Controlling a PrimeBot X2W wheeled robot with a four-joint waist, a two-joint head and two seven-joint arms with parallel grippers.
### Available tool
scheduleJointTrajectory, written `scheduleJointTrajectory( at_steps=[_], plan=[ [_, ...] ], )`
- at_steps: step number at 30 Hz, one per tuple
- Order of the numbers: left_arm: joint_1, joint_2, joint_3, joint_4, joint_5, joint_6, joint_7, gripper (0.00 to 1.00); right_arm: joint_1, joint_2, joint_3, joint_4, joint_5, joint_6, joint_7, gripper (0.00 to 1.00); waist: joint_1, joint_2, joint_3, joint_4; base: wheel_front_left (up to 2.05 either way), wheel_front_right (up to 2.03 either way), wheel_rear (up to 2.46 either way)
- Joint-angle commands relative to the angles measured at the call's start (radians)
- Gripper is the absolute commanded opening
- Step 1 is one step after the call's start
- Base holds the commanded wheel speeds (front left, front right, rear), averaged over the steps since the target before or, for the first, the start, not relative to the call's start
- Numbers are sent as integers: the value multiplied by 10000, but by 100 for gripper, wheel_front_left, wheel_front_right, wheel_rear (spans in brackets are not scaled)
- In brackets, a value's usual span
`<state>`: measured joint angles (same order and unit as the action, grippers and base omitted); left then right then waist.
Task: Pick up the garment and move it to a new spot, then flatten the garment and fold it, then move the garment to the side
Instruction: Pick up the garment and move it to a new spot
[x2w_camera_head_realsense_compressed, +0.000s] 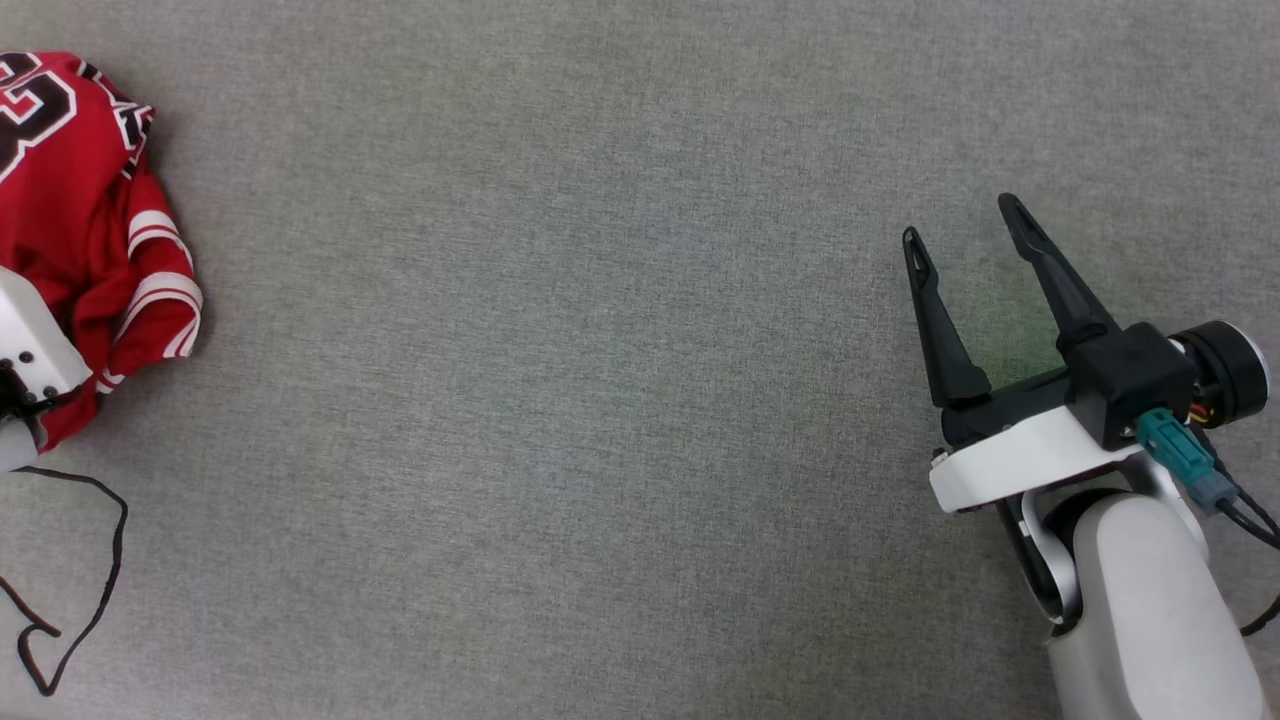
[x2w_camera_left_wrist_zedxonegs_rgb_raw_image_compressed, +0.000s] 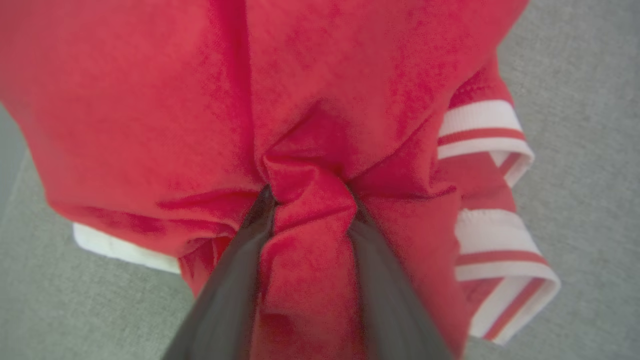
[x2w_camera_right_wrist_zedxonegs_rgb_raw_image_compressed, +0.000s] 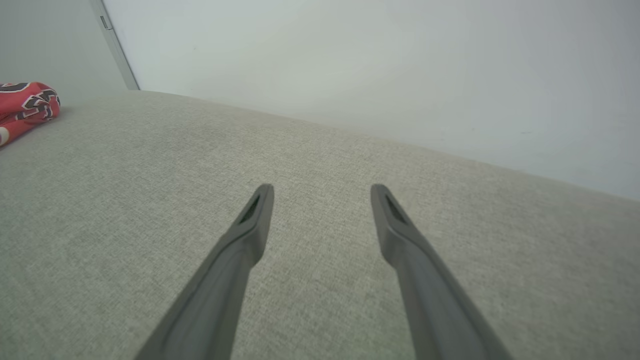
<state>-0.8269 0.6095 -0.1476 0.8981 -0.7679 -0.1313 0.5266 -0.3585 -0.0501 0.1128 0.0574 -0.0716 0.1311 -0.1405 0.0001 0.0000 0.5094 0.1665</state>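
Red jersey cloth was bunched at the far left edge of my head view. The garment (x2w_camera_head_realsense_compressed: 90, 230) sat crumpled on the grey fabric surface (x2w_camera_head_realsense_compressed: 600, 400), with black white-edged lettering at its top and striped trim (x2w_camera_head_realsense_compressed: 160, 300) along its right side. The left arm's pale wrist housing (x2w_camera_head_realsense_compressed: 30, 350) overlapped the garment's lower part.

On the left wrist view I read the left gripper (x2w_camera_left_wrist_zedxonegs_rgb_raw_image_compressed: 307, 192) as pinching a ridge of red cloth. The fabric was gathered into a pleat between the two dark fingers (x2w_camera_left_wrist_zedxonegs_rgb_raw_image_compressed: 235, 280). Red-and-white striped cuffs (x2w_camera_left_wrist_zedxonegs_rgb_raw_image_compressed: 495, 250) lay right of the pinch, and a white edge (x2w_camera_left_wrist_zedxonegs_rgb_raw_image_compressed: 120, 247) showed lower left. I couldn't tell whether the bundle was lifted or resting.

The right gripper (x2w_camera_head_realsense_compressed: 962, 222) was at the right of the head view, well apart from the garment. Its fingers were spread and pointing up the frame, with grey surface visible between them. A teal connector (x2w_camera_head_realsense_compressed: 1165, 435) sat on its wrist block, and dark cables trailed off right.

The right wrist view agreed. The right gripper (x2w_camera_right_wrist_zedxonegs_rgb_raw_image_compressed: 322, 190) was spread above the surface, with the garment (x2w_camera_right_wrist_zedxonegs_rgb_raw_image_compressed: 25, 105) small at the far left edge and a pale wall (x2w_camera_right_wrist_zedxonegs_rgb_raw_image_compressed: 400, 75) behind. A loose black cable (x2w_camera_head_realsense_compressed: 100, 560) lay on the surface at lower left, below the left arm.
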Motion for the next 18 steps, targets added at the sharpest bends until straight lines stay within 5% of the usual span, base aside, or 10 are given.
scheduleJointTrajectory(
  at_steps=[1, 8, 18],
  plan=[
    [240, -220, -168, 228, -5, 15, 80, 0, -66, -2, -12, -2, -57, -6, -45, 100, -1, 0, -51, 23, 0, 0, 0],
    [-433, 260, -593, 432, 651, 70, -1581, 0, 211, -4, -147, 254, 178, -6, -135, 100, -1, 0, -864, 273, 0, 0, 0],
    [-1414, -142, -1386, 635, 2180, 711, -5082, 0, 892, -3, -349, 866, 789, -6, -426, 100, -1, 0, -2932, 564, 0, 0, 0]
  ],
)
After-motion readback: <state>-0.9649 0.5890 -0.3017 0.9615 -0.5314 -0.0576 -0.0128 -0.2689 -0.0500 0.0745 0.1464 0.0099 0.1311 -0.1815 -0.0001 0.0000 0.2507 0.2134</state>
